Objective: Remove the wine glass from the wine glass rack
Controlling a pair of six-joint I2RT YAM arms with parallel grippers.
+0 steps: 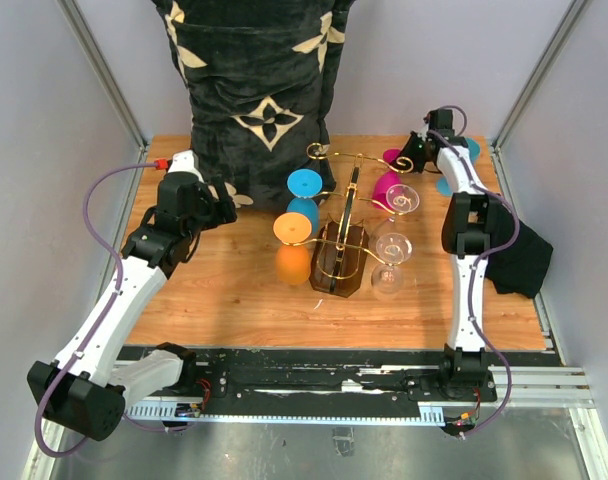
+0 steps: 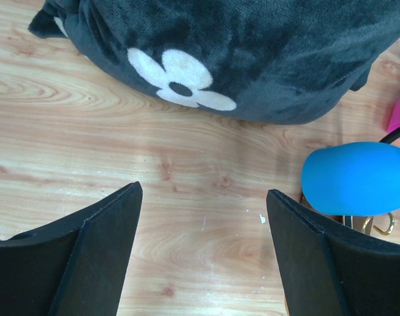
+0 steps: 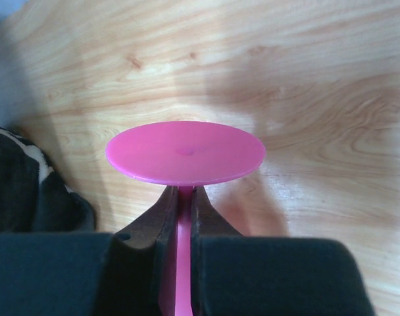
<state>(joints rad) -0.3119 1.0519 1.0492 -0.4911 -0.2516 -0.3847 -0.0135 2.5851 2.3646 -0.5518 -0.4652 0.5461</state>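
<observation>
Pale grey walls and metal posts close in a wooden table point(image 1: 224, 300), with a dark cushion point(image 1: 254, 90) patterned with cream flowers propped at 12 o'clock. The rack point(image 1: 342, 255) stands at the middle, gold wire arms spreading from its dark brown body. A blue glass point(image 1: 304, 185) and an orange glass point(image 1: 292, 228) sit on its 9 o'clock side, and two clear glasses point(image 1: 394, 245) on its 3 o'clock side.

The right arm point(image 1: 469, 230) stretches straight up the 3 o'clock edge of the table and bends inward at the wrist toward 9 o'clock. Its fingers point(image 3: 162, 220) are pinched tight on the thin stem of the pink glass point(image 3: 185, 153), just behind the round foot, which faces the wrist camera edge-on above bare wood. From above, the pink bowl lies at the rack's 1 o'clock, close against the wire. Whether it hangs from the wire there cannot be told.

The left arm point(image 1: 134, 290) leans from the 7 o'clock corner toward the cushion. Its fingers point(image 2: 101, 243) are spread wide over bare table, holding nothing, with the cushion just ahead and the blue bowl off to 3 o'clock. A black cloth point(image 1: 519, 262) lies at the table's 3 o'clock edge.
</observation>
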